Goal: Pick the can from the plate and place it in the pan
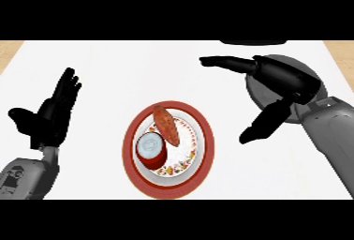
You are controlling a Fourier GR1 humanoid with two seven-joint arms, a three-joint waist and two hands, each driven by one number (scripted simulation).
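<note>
Standing upright on a red-rimmed plate point(198, 140) near the surface's front edge, the can point(151, 149) is waiting; the right robot hand point(276, 101) is hovering open over the grey pan point(257, 96), the left robot hand point(52, 115) resting open.

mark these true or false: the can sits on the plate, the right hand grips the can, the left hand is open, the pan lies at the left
1. The red metal can stands on the round red-rimmed plate: true.
2. The right hand grips the can: false; it hovers open over the round grey pan, apart from the can.
3. The left hand is open, fingers up: true.
4. The pan lies at the left: false; it lies at the right.
</note>
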